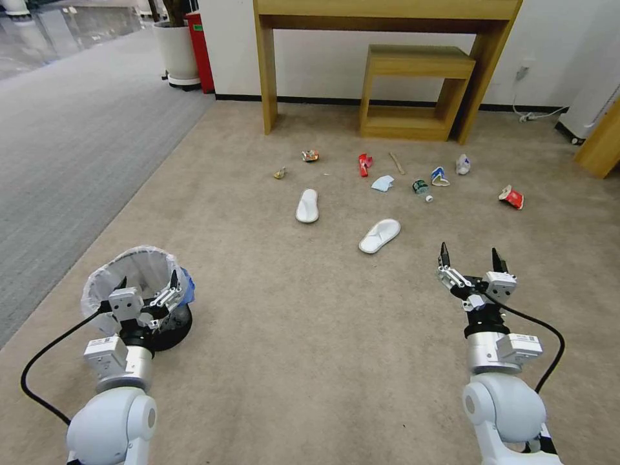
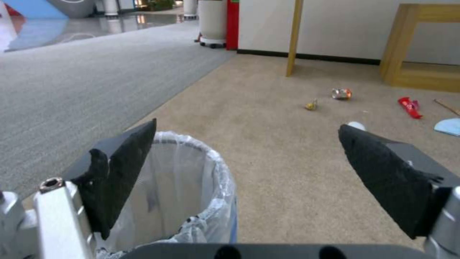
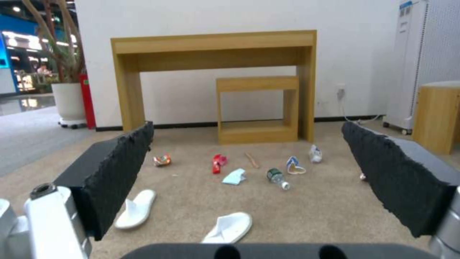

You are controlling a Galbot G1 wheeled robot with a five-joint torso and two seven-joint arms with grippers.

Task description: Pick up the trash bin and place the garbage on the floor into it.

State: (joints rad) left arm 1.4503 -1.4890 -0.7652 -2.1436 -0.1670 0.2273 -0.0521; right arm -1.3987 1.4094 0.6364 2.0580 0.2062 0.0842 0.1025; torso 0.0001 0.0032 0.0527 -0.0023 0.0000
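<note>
Small black bag-lined trash bin (image 1: 139, 290) not gripped: left gripper (image 1: 147, 284) jaws spread over rim. Right gripper (image 1: 471, 258) jaws spread, idle. Garbage, e.g. white slippers (image 1: 379, 235), all on beige carpet floor (image 1: 290, 336).

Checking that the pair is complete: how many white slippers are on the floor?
2. One slipper lies left of centre on the carpet; the other slipper lies nearer the robot, ahead of the right gripper.

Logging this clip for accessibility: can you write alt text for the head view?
The open left gripper hovers at the rim of the trash bin on the beige floor; the open right gripper hangs empty. Ahead lie two white slippers, cups and wrappers before a wooden desk.
</note>
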